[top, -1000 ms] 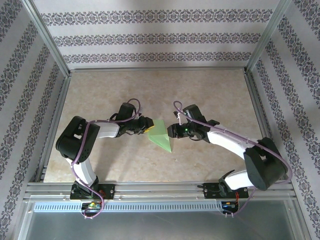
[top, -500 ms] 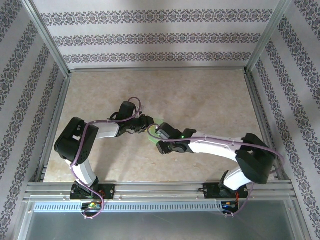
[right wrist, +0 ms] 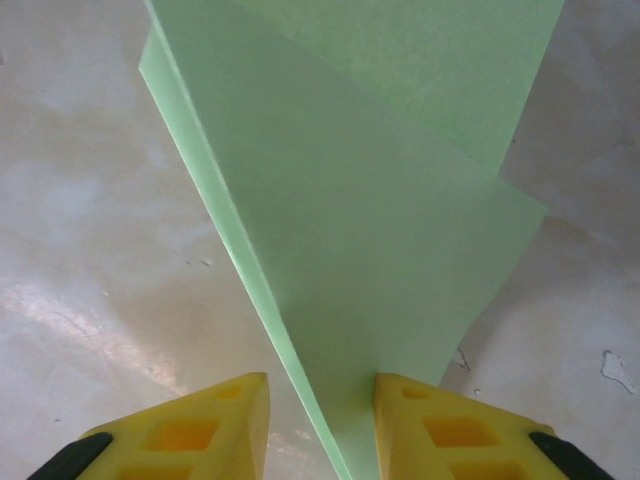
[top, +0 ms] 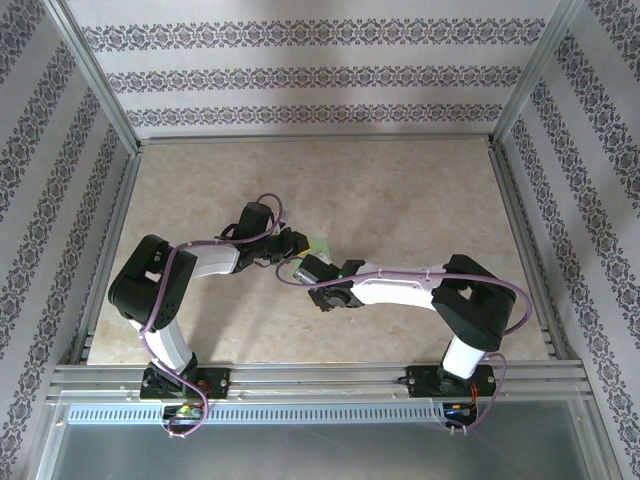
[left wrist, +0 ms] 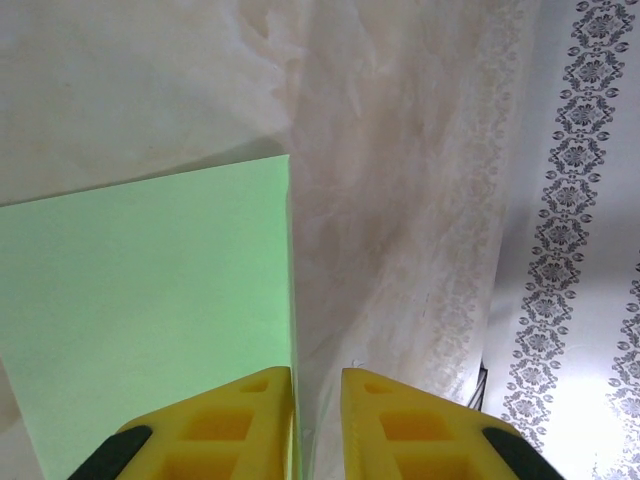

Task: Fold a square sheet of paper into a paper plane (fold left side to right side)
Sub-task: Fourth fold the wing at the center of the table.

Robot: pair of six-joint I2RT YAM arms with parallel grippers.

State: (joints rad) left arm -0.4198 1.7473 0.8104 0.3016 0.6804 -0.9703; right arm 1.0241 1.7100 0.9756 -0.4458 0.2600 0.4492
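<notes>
— What is sitting nearest us?
— Both arms are leaning inward from the near edge of the tabletop (top: pixel 400 190). The right gripper (right wrist: pixel 322 430) is standing moderately open, its yellow fingers (right wrist: pixel 200 430) straddling a folded ridge of the green sheet of paper (right wrist: pixel 380 250), bare table showing in the gap.
— And the left gripper (left wrist: pixel 317 405)?
— Its fingers are leaving just a narrow slit. The sheet's straight edge is running down into that slit; I cannot tell whether it is being pinched.
— Where is the paper lying?
— Mid-table, between the two grippers, partly folded, mostly hidden under the right wrist from above. Striped wallpaper (top: pixel 300 75) is rising behind.
</notes>
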